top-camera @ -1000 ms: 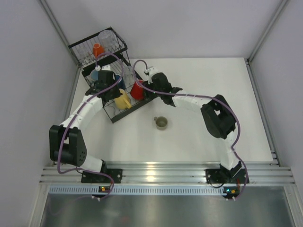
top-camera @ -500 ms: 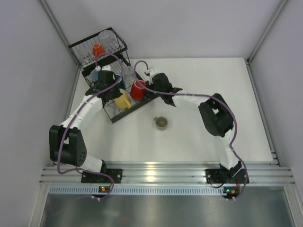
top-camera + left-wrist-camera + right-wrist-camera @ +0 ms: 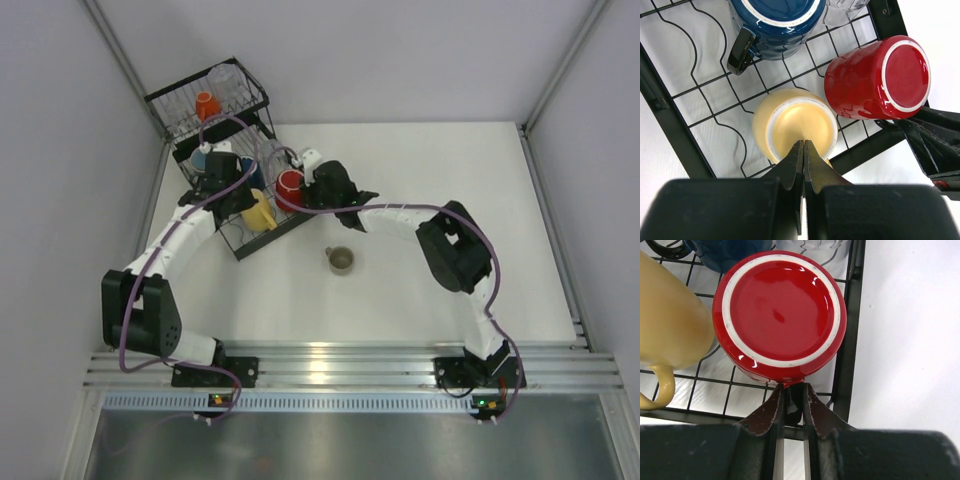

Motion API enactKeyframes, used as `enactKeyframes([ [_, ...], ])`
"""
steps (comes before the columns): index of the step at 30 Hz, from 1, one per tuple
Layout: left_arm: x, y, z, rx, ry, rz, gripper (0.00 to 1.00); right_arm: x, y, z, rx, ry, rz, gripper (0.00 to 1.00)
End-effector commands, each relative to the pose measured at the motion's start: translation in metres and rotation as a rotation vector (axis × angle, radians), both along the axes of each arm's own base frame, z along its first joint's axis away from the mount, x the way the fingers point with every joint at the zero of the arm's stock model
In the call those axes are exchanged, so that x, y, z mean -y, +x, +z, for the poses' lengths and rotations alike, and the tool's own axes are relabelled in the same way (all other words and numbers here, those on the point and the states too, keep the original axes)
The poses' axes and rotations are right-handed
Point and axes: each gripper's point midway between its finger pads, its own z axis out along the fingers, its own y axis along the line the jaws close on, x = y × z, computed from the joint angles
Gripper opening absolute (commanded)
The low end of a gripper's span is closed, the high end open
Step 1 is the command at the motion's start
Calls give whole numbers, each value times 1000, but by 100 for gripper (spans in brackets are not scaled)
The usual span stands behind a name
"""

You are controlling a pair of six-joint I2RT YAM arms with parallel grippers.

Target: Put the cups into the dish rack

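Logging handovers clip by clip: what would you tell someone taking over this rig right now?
Left gripper: shut, empty, above yellow mug.
Right gripper: seemingly closed on red mug handle.
Done: red, yellow and blue mug bottom up in rack; orange cup and tumbler in its tall part.
Left: olive mug on table.

White table [image 3: 420, 300], grey walls [image 3: 400, 50], aluminium rail [image 3: 340, 365]
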Motion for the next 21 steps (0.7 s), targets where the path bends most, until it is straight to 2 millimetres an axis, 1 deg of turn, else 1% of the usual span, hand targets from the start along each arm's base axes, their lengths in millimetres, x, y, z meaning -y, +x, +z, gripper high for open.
enactKeyframes([
  [1,1,-16,-12,-55,-22,-8,0,2,17,70,243,23,-54,0],
  [6,0,-16,-16,-68,-31,-6,0,8,21,68,271,-10,-80,0],
  [9,0,-16,-15,-65,-30,-6,0,9,20,73,296,-21,-69,0],
  [10,-1,-17,-16,-66,-29,-5,0,12,19,72,300,-25,-75,0],
  [11,-1,-16,-15,-64,-28,-4,0,13,19,79,313,-17,-79,0],
  [13,-2,-16,-15,-62,-27,-2,0,13,20,86,323,-14,-85,0],
  [14,-2,-16,-15,-63,-28,-1,0,12,22,84,320,-25,-82,0],
  [15,-1,-16,-15,-63,-30,-5,0,13,21,76,295,-54,-78,0],
  [16,0,-16,-14,-60,-33,-7,0,10,24,80,294,-52,-75,0],
  [17,0,-16,-14,-60,-33,-7,0,9,23,70,273,-71,-66,2],
  [18,0,-16,-13,-60,-33,-7,0,7,23,68,270,-71,-58,5],
  [20,0,-16,-13,-59,-32,-8,0,4,18,63,250,-60,-35,15],
  [21,-1,-16,-13,-60,-32,-8,0,3,17,63,246,-56,-30,24],
])
